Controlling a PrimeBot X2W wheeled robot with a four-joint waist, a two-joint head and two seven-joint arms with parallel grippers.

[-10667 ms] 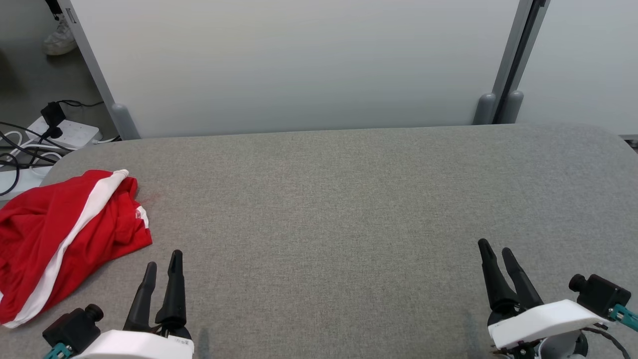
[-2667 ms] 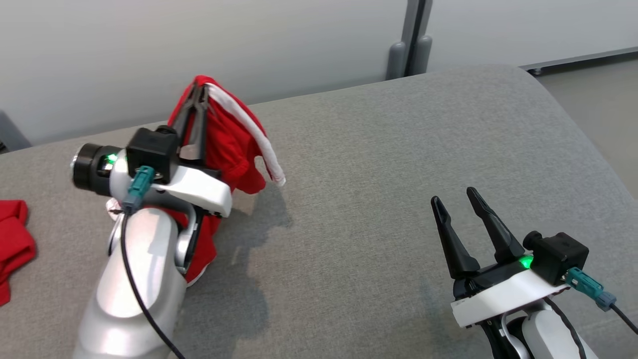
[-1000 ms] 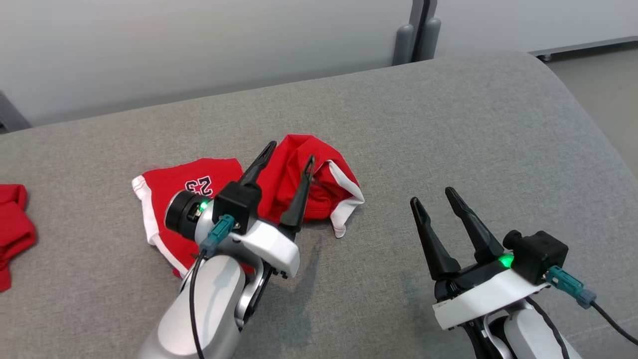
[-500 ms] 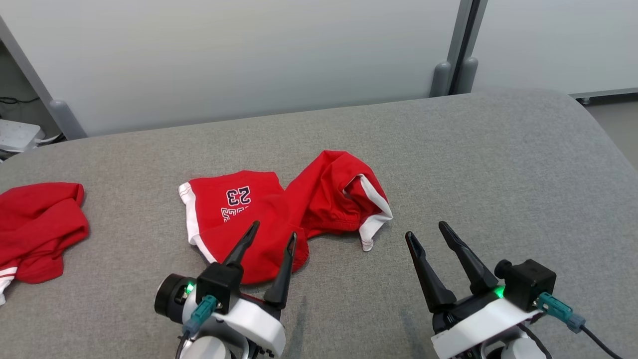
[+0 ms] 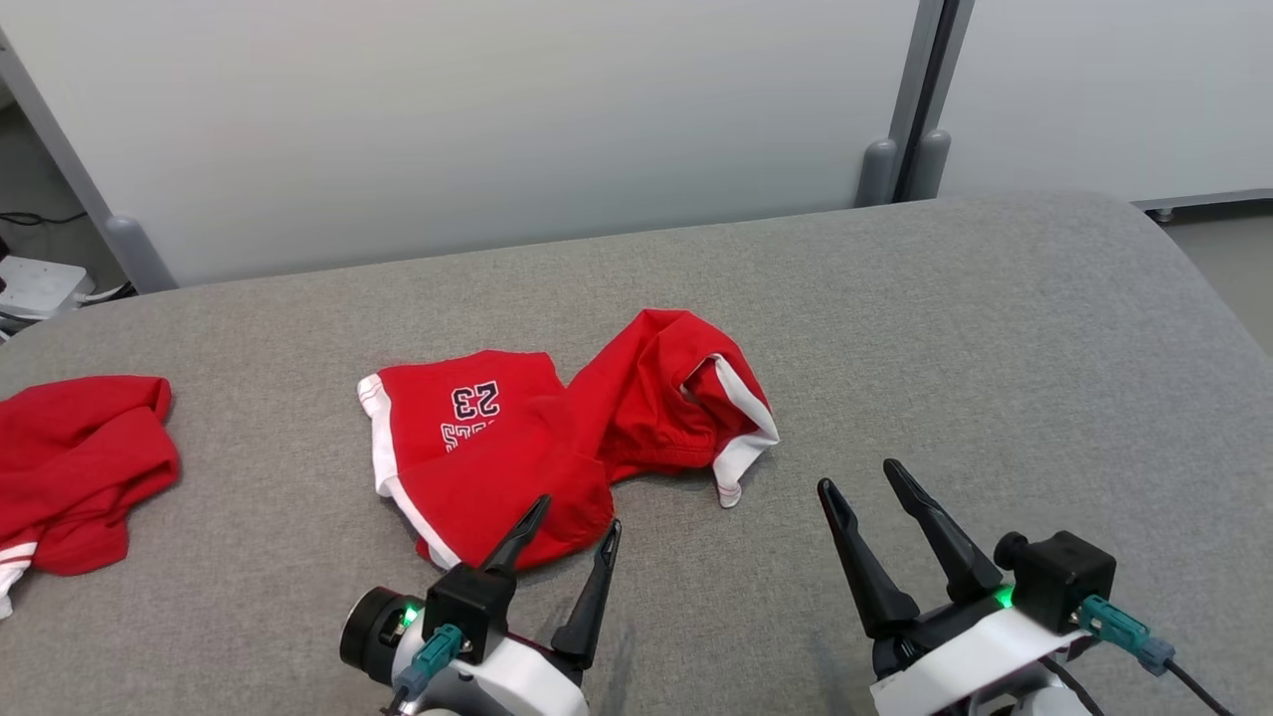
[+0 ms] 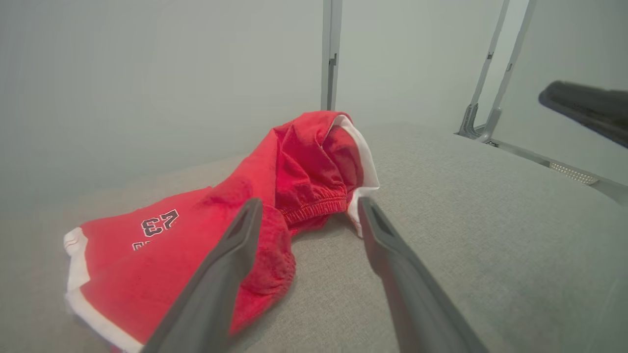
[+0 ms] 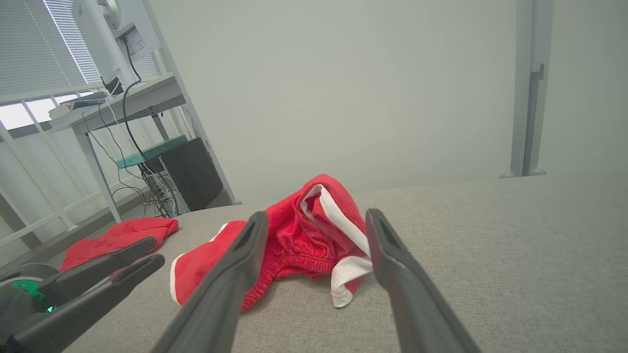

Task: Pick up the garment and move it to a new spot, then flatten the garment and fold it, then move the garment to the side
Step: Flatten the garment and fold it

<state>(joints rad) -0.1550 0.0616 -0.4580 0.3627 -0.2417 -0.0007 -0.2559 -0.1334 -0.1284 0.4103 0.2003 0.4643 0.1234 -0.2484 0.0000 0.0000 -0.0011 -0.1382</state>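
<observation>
The red garment [image 5: 557,428] is seen crumpled near the middle of the grey padded table [image 5: 995,328], the part numbered 23 laid flat, the rest bunched up beside it; the left gripper [image 5: 579,512] is held at the garment's near edge, fingers apart, nothing gripped; the right gripper [image 5: 855,474] is held near the garment's right side, fingers likewise spread; a second red cloth [image 5: 80,457] is seen well apart at the table's left edge.
</observation>
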